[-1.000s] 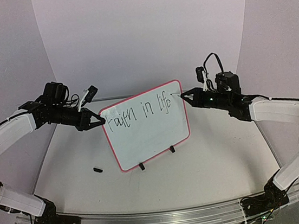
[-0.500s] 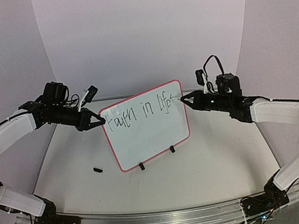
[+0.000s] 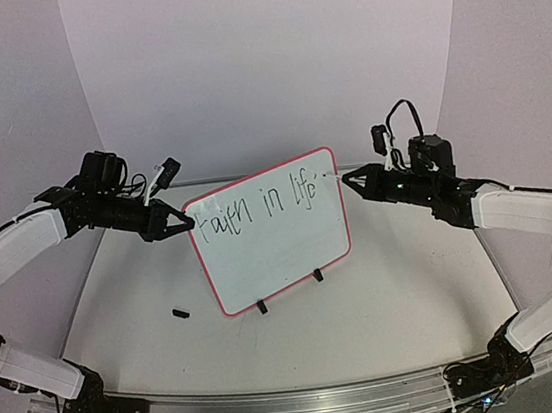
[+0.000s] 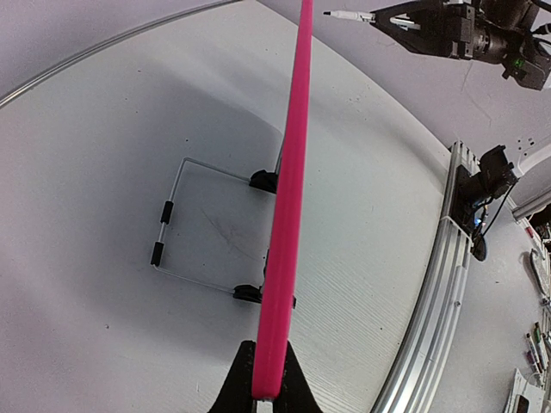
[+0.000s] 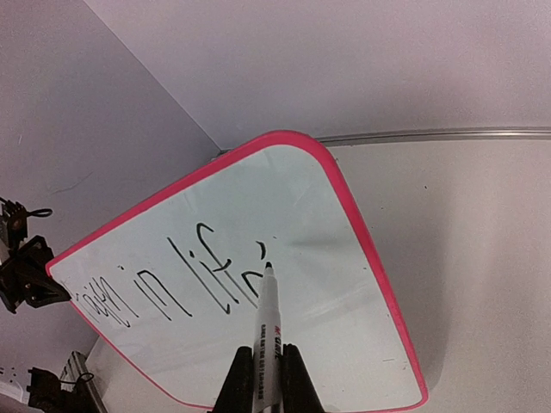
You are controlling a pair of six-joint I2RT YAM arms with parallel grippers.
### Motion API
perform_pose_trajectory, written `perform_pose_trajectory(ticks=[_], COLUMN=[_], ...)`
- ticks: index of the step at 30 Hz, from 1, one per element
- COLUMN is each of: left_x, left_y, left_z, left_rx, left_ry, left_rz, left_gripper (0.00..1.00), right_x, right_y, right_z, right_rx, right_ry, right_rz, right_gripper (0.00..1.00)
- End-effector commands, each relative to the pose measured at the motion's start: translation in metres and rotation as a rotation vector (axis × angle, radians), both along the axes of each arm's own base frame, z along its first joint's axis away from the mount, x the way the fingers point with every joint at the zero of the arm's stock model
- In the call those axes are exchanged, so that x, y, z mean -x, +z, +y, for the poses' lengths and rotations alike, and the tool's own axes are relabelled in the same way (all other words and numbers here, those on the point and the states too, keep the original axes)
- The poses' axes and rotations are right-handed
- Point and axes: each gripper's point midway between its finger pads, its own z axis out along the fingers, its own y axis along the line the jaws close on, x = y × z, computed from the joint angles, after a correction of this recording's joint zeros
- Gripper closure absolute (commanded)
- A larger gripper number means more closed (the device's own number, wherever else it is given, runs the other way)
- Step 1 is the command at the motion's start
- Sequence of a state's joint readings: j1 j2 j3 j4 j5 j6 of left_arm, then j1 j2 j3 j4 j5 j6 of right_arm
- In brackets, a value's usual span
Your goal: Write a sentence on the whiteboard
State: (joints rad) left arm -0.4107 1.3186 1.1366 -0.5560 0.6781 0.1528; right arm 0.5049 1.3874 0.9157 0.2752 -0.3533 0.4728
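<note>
I have the left gripper (image 3: pixel 188 220) pinched shut on the left edge of the whiteboard (image 3: pixel 269 232), which stands mid-tabletop on a wire stand (image 4: pixel 172 215). The right gripper (image 3: pixel 345 180) is clamped on the marker (image 5: pixel 266 331), whose tip hovers just off the board near its top right corner. My worry is room: the writing is already close to the right edge, so another stroke could run onto the pink frame. Pressing too hard there, far from my left pinch, could twist the board or rock it back on the stand, and the marker could slide in the fingers. I see no containers, only a small black piece (image 3: pixel 179 313) lying left of the board.
</note>
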Motion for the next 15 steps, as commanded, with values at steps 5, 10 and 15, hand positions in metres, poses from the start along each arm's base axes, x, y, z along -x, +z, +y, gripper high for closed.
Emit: perform_pose_trajectory(ticks=[5, 10, 15], left_x=[-0.007, -0.007, -0.008], left_y=[-0.015, -0.016, -0.017], left_z=[0.004, 0.004, 0.004], left_rx=[-0.052, -0.055, -0.057], left_ry=[0.022, 0.022, 0.023], left_rz=[-0.006, -0.006, -0.002], left_gripper=[1.0, 1.0, 1.0], right_x=[-0.015, -0.02, -0.025], right_y=[0.008, 0.01, 0.008], right_z=[-0.002, -0.001, 0.002], right_rx=[-0.019, -0.031, -0.037], right_ry=[-0.019, -0.011, 0.004], right_rz=[-0.027, -0.03, -0.026], right_gripper=[1.0, 1.0, 1.0])
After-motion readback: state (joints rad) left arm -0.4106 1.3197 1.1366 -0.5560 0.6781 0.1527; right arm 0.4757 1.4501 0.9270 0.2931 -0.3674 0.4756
